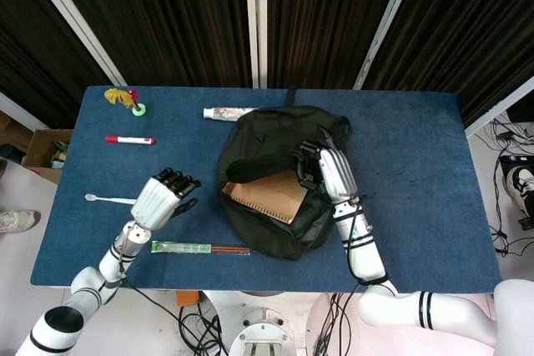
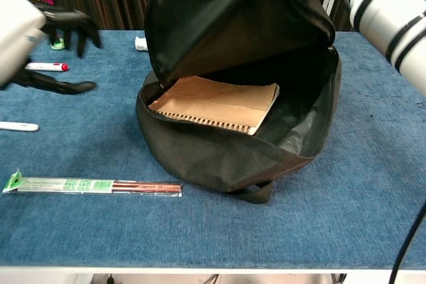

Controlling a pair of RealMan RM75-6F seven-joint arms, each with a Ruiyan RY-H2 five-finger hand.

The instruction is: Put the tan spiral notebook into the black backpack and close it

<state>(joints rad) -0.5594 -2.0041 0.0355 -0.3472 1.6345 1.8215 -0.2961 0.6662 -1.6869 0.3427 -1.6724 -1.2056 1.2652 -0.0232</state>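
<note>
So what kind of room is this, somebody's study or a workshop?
More likely a robot test room than a study. Dark curtains hang behind a table covered in blue felt, loose cables trail on the floor at the robot's base, and a cardboard box sits off to one side.

The far part of the tan spiral notebook (image 2: 216, 101) is covered by the raised flap of the black backpack (image 2: 233, 154) in the head view; only its near part with the coil is seen.

The left hand (image 2: 40, 44) is motion-blurred and cut by the left edge of the chest view.

The right hand (image 1: 334, 171) is largely cropped at the top of the chest view, and its fingertips are lost in black fabric in the head view; what is gripped cannot be made out.

Print on the tube (image 1: 227, 112) is too small to be read.

The toothbrush (image 2: 16, 126) is cut by the chest view's left edge.
</note>
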